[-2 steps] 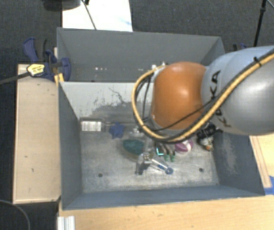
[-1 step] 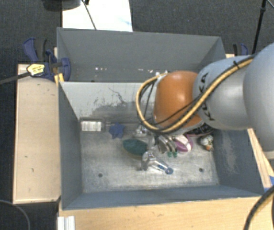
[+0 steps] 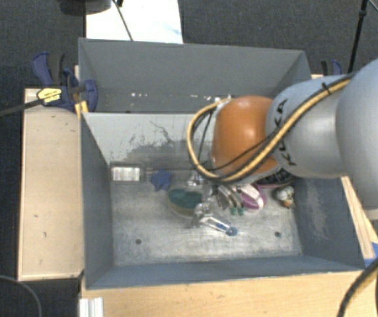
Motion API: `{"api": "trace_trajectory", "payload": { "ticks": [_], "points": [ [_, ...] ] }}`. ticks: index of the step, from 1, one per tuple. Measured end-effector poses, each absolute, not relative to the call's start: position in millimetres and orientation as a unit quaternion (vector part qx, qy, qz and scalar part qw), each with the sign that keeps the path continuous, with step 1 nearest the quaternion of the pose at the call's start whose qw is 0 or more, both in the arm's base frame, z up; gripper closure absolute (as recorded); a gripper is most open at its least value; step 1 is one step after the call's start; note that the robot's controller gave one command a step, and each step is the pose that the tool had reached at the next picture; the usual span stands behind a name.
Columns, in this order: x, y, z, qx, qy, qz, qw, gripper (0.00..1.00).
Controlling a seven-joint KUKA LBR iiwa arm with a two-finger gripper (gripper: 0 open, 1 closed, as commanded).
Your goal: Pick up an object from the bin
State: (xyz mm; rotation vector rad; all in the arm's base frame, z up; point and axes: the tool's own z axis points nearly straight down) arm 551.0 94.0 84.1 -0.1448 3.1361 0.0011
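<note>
Centre frame, the gripper [image 3: 210,207] hangs low in the bin [image 3: 176,71]; a teal disc [image 3: 182,200] lies just left of it. Open or closed, I cannot tell.

Matt metal below, gloss on the arm.
I see the grey sheet-metal bin [image 3: 136,243] dull, its floor and back slope scratched pale; the orange domed wrist cover [image 3: 242,134] looks smooth, glossy plastic; the silver-grey arm housing [image 3: 347,131] has a satin sheen; the small rectangular silver block [image 3: 126,173] gleams like bare metal; the round teal dish [image 3: 184,200] looks smooth plastic.
</note>
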Motion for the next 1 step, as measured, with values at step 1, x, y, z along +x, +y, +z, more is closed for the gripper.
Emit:
{"api": "trace_trajectory", "payload": {
  "ticks": [1],
  "points": [
    [570.3, 75.5, 259.4, -0.092, 0.996, 0.0, 0.006, 1.0]
  ]
}}
